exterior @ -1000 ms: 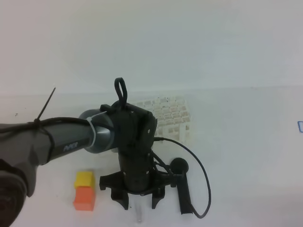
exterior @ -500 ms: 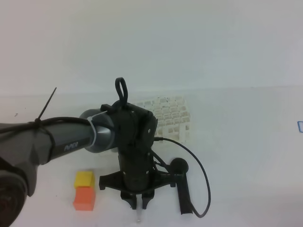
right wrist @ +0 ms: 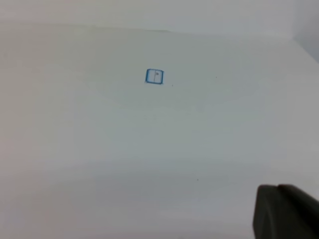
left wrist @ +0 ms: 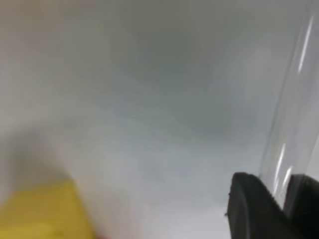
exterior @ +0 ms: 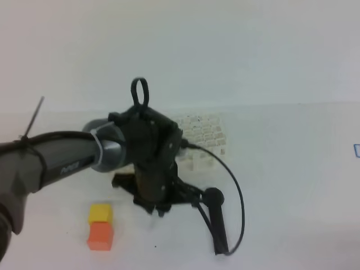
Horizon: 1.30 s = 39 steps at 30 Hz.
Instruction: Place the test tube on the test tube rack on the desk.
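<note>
We have the left gripper point(left wrist: 279, 199) pinched on the test tube point(left wrist: 294, 114), held above the desk point(exterior: 292, 169) near the test tube rack point(exterior: 205, 138); likely light, slick and brittle, so grip mid-length gently.

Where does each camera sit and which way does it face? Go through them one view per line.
Exterior high: above and in front, looking down on the desk, the test tube rack and cubes; shows the left arm and left gripper.
Left wrist: on the left arm, close above the desk; shows dark fingertips shut on the test tube.
Right wrist: low over bare desk with a blue square mark; one dark gripper corner shows.
Shared: the yellow cube in exterior and left wrist views.
</note>
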### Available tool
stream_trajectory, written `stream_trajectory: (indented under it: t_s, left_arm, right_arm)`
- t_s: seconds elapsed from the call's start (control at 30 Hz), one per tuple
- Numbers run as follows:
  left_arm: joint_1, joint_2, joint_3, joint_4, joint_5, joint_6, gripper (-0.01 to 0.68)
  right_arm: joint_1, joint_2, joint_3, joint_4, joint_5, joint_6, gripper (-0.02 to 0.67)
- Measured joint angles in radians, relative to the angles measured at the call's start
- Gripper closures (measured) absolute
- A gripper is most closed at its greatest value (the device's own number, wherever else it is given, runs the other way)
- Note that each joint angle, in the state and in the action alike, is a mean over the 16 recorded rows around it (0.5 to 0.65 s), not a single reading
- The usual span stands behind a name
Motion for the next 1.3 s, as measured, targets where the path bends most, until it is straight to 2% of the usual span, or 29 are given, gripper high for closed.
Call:
stream_trajectory:
  t_s: [0.2, 0.37, 0.57, 0.77, 1.07, 1.2, 1.3]
  left_arm:
    - [0.038, -0.061, -0.012, -0.007, -0.095, 0.168, 0.561]
    - [0.101, -0.128, 0.013, -0.186, -0.173, 0.374, 0.561]
    - [0.191, -0.238, 0.094, -0.51, -0.264, 0.694, 0.561]
    - [0.25, -0.376, 0.243, -0.885, -0.353, 1.076, 0.561]
    - [0.266, -0.607, 0.578, -1.569, -0.469, 1.814, 0.562]
    - [0.265, -0.697, 0.713, -1.814, -0.448, 2.101, 0.562]
    - [0.265, -0.749, 0.786, -1.928, -0.398, 2.266, 0.562]
  right_arm:
    - [0.0, 0.0, 0.0, 0.0, 0.0, 0.0, 0.654]
    - [0.0, 0.0, 0.0, -0.002, 0.0, -0.001, 0.654]
    - [0.0, 0.0, 0.0, -0.02, -0.006, -0.009, 0.654]
    - [0.0, 0.0, 0.003, -0.043, -0.045, -0.018, 0.654]
    - [0.0, 0.0, 0.007, -0.065, -0.177, -0.023, 0.654]
    - [0.0, 0.0, 0.007, -0.067, -0.234, -0.022, 0.654]
    - [0.0, 0.0, 0.008, -0.068, -0.286, -0.009, 0.654]
